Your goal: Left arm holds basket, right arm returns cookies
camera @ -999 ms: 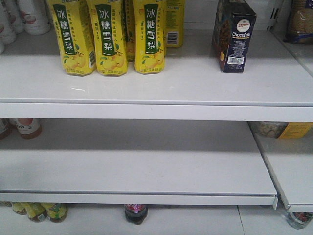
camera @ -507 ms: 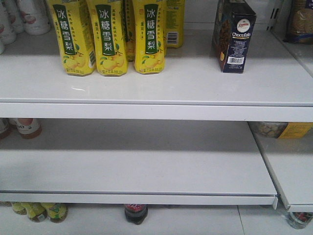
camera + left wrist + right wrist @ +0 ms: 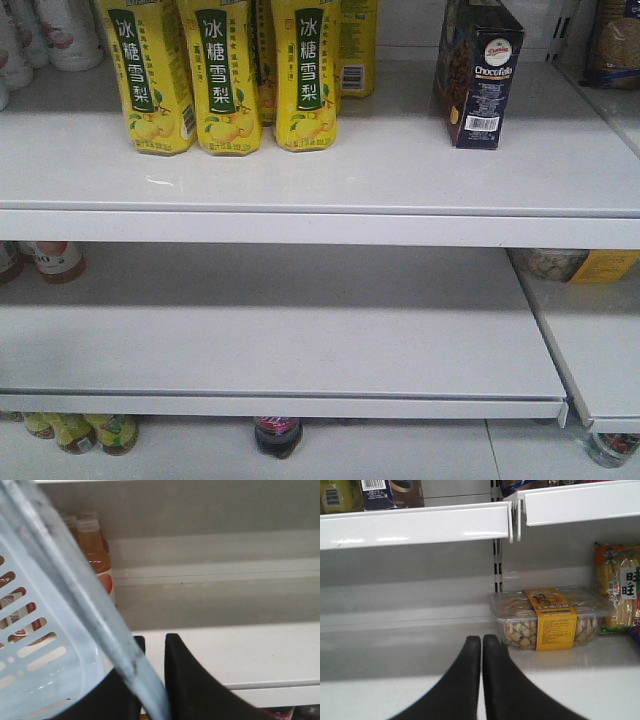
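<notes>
White shelf [image 3: 400, 170] holds cookies [image 3: 478, 75] beside yellow bottles [image 3: 225, 75].

My left fingers [image 3: 150, 680] are cut off at the bottom of the left wrist view, and the basket [image 3: 45, 645] crossing them hides part of them; the basket itself runs off the left and top edges. My right fingers [image 3: 481, 680] also leave the frame below. In the front view, the cookies [image 3: 478, 75] lose their top to the upper edge, and the small print below "Chocofello" is too small to read.
</notes>
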Robot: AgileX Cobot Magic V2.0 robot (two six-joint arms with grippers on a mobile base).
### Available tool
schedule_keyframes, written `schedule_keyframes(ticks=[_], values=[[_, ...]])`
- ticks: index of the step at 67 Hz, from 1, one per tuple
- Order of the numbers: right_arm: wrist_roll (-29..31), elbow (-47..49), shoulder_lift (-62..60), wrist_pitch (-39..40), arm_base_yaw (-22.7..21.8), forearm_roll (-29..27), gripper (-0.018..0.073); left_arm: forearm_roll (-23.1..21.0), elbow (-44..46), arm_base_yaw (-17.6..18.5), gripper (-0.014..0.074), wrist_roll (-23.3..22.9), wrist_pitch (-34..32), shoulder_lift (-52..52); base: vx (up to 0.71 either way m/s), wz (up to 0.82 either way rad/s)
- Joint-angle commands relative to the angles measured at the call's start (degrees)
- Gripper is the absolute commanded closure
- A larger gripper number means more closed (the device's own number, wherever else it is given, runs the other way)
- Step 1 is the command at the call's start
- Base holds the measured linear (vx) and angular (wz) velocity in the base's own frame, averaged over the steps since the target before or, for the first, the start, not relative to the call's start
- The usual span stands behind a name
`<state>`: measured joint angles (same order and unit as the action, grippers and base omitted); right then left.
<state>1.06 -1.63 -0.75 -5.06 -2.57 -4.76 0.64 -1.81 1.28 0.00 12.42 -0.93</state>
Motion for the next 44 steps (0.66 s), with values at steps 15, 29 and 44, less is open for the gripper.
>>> schedule_keyframes(ticks=[15,29,44], values=[[0.2,-0.2,-0.3,4.0,-0.4,0.4,0.0567,0.9,1.5,0.1,0.0603,0.7,-6.0,-0.5,0.0,0.0],[0.2,-0.2,-0.3,4.0,-0.4,0.4,0.0567,0.9,1.5,0.1,0.0603,0.7,-6.0,-0.5,0.0,0.0],[0.2,-0.2,-0.3,4.0,-0.4,0.4,0.0567,0.9,1.5,0.1,0.0603,0.7,-6.0,-0.5,0.0,0.0]])
